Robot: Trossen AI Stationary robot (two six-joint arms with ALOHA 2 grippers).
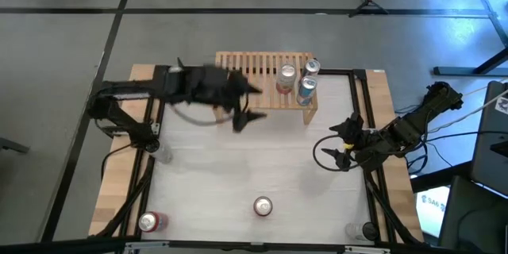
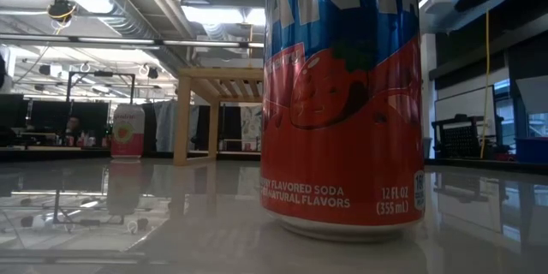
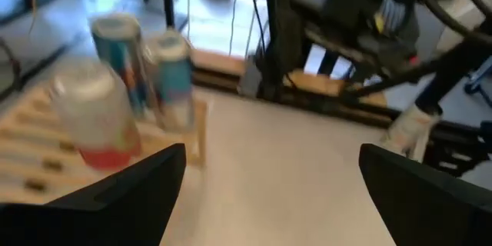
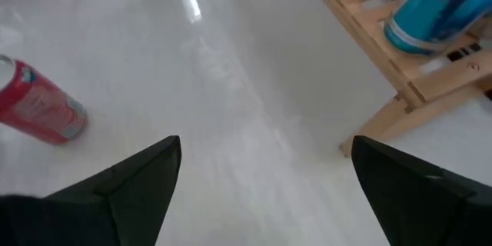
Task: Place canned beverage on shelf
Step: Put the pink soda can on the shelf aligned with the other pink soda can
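While three cans are standing together at the right end of the wooden shelf, at the far edge of the white table, the left gripper is hovering just in front of the shelf's middle with its fingers spread wide and nothing between them. On the shelf, a red-and-white can is sitting beside two blue cans, which are standing close together at the rack's end. Out on the table, a red can is standing near the front edge at the centre, and another red can is standing at the front left corner. Over by the table's right side, the right gripper is waiting with its fingers equally wide apart and empty, pointing toward the table's middle.
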